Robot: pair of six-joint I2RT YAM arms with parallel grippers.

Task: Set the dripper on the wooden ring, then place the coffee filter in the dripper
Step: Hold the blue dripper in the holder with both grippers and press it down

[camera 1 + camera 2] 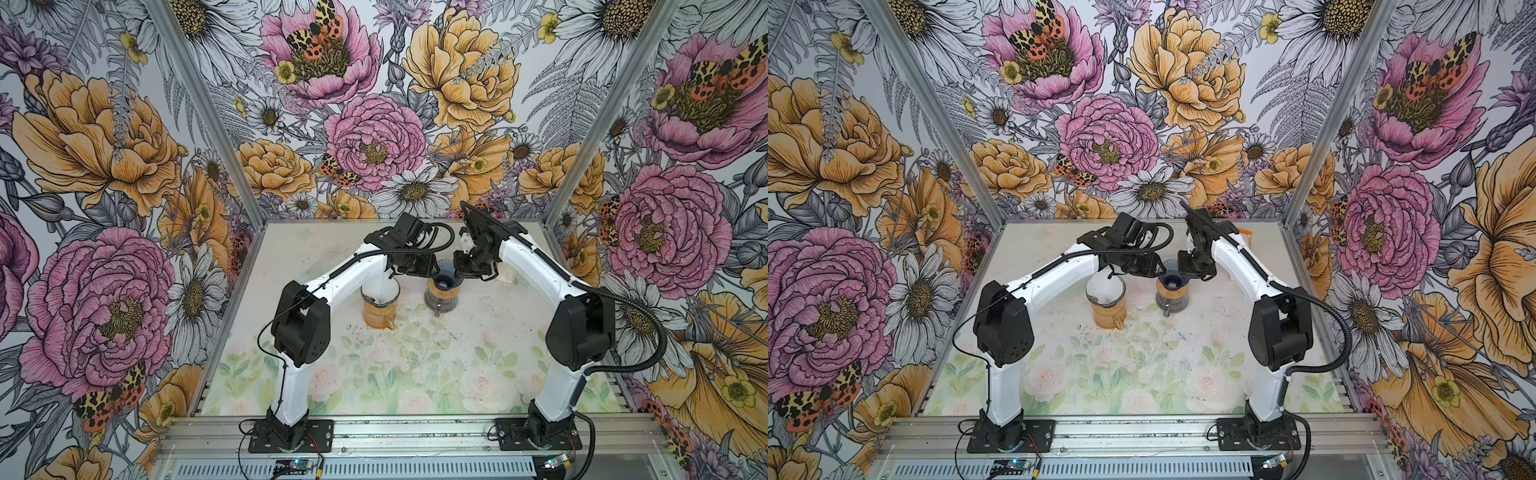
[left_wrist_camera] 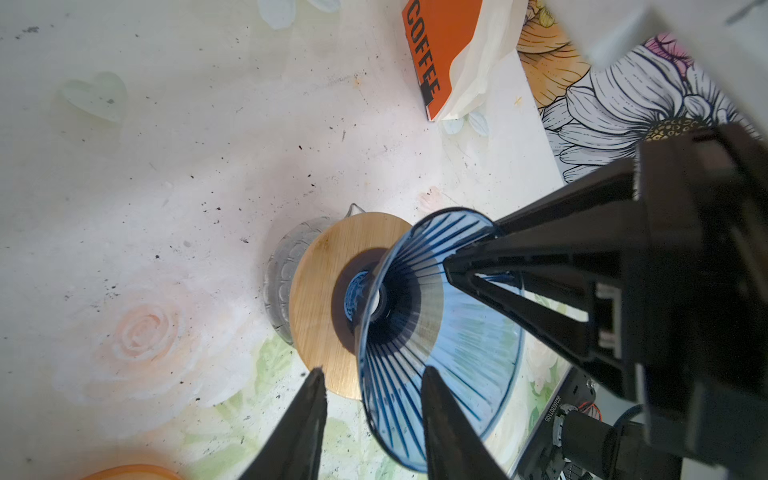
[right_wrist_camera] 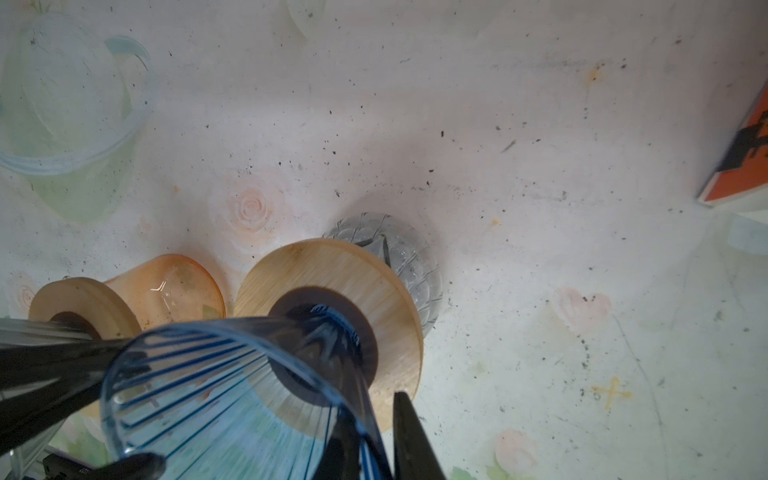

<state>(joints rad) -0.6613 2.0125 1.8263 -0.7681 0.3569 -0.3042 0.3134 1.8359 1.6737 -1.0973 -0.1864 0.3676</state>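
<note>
Pinching the blue dripper (image 2: 436,332) by its rim, the right gripper (image 2: 471,245) crowds its mouth. The left gripper (image 2: 372,370) has its jaws apart, astride another part of that rim. White coffee filter (image 2: 478,54) paper leans on the orange COFFEE box (image 2: 432,45), well apart. 1 orange carafe (image 3: 174,291) stands just beside.

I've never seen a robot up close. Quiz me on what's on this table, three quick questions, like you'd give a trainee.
1. True or false: a paper filter already lines the blue dripper.
2. What does the blue dripper stand on? A) a plate B) a wooden ring over a glass pot C) the bare table
3. Which word is printed on the orange box?
Key: 1 false; 2 B; 3 COFFEE.
</note>
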